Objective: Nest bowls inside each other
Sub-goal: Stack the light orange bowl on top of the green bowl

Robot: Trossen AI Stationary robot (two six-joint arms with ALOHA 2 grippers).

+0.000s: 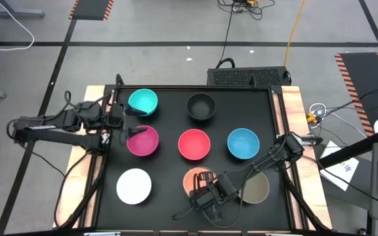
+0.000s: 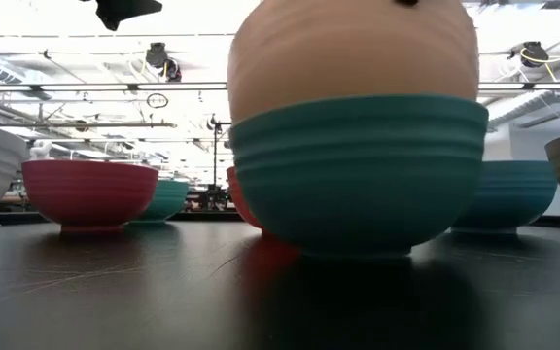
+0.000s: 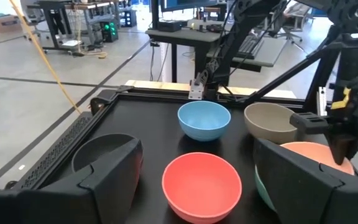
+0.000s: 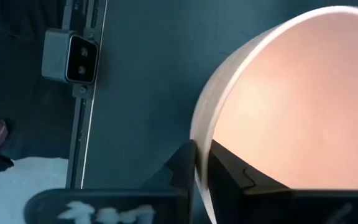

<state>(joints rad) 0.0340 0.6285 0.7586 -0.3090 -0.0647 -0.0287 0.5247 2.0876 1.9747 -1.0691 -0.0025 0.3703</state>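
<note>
A peach bowl (image 1: 197,178) sits with its bottom inside a green bowl (image 2: 358,170) at the table's near middle and stands high out of it. My right gripper (image 1: 206,191) is shut on the peach bowl's near rim. Cyan (image 1: 142,101), black (image 1: 201,106), magenta (image 1: 142,141), red (image 1: 194,144), blue (image 1: 243,143), white (image 1: 134,185) and taupe (image 1: 255,188) bowls each stand alone on the black mat. My left gripper (image 1: 128,123) hovers open between the cyan and magenta bowls and touches nothing. My right gripper pinches the peach bowl's rim (image 4: 199,146) at its near side, one finger (image 4: 232,174) inside the bowl and one finger (image 4: 178,169) outside. The fingers come steeply from above, slanting from the near right. The bowl's lower part (image 2: 353,83) rests in the green bowl.
The black mat (image 1: 169,124) has a raised metal frame (image 1: 293,111) around it. Open mat lies between the bowls' rows. A grey box (image 1: 248,77) sits beyond the far edge, and cables and papers (image 1: 343,167) lie off the right side.
</note>
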